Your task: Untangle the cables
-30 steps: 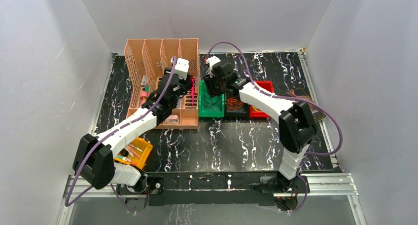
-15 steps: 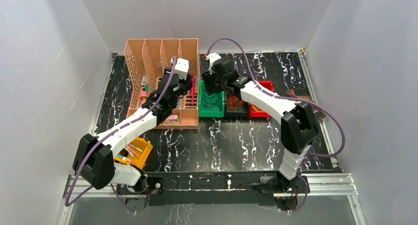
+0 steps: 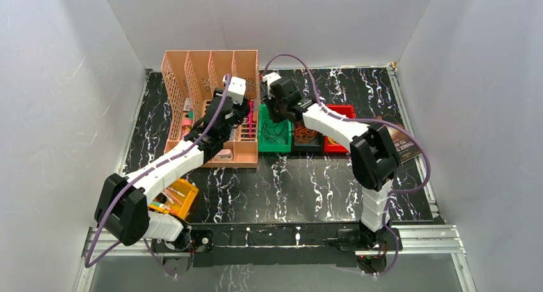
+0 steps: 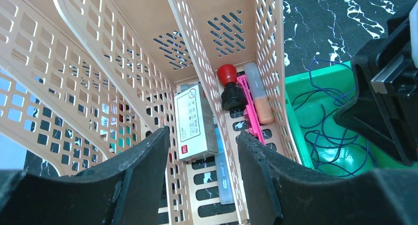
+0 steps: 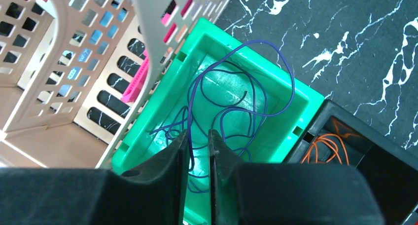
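Dark blue cables (image 5: 231, 87) lie in loose loops in a green bin (image 5: 296, 99); they also show in the left wrist view (image 4: 325, 131) and the top view (image 3: 275, 135). Orange cables (image 5: 328, 146) sit in a black bin (image 3: 306, 145) beside it. My right gripper (image 5: 197, 133) hangs over the green bin, its jaws a narrow gap apart. One blue strand runs through the gap, and no grip on it shows. My left gripper (image 4: 203, 136) is open and empty above the peach organizer (image 4: 231, 32), beside the green bin.
The peach slotted organizer (image 3: 192, 74) holds a white box (image 4: 194, 121), a pink strip and pens. A red bin (image 3: 339, 135) stands right of the black one. A yellow bin (image 3: 176, 199) sits near the left arm's base. A dark book (image 3: 405, 145) lies at right.
My right arm has folded its elbow inward and its wrist has shifted slightly left and back over the green bin. The left arm has not moved.
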Action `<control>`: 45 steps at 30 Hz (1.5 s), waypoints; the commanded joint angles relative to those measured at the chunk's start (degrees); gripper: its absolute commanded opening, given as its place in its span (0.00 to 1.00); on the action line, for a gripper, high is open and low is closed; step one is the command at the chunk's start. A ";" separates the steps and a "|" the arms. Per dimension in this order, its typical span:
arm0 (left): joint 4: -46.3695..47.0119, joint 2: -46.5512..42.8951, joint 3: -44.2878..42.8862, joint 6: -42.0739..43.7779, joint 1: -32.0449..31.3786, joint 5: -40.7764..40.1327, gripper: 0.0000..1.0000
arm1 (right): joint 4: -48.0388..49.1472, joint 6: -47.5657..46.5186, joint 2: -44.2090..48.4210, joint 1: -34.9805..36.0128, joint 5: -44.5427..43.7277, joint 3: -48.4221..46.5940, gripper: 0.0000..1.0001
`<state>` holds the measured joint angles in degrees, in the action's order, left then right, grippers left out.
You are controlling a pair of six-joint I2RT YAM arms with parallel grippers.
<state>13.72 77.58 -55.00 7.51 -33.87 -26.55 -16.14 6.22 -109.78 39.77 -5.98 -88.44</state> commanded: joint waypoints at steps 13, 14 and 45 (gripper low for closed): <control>1.75 -2.20 0.16 0.69 0.38 0.00 0.52 | 3.55 3.61 0.71 -0.32 5.93 2.35 0.00; 1.75 -2.22 0.17 0.73 0.35 0.00 0.53 | 3.43 4.26 1.01 -0.31 6.83 2.58 0.00; 1.67 -1.91 0.20 0.76 0.36 0.19 0.53 | 4.34 5.91 -0.95 -0.70 0.48 3.57 0.00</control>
<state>13.74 77.58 -54.83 7.92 -33.87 -26.35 -17.12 14.04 -108.84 39.53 -1.65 -82.11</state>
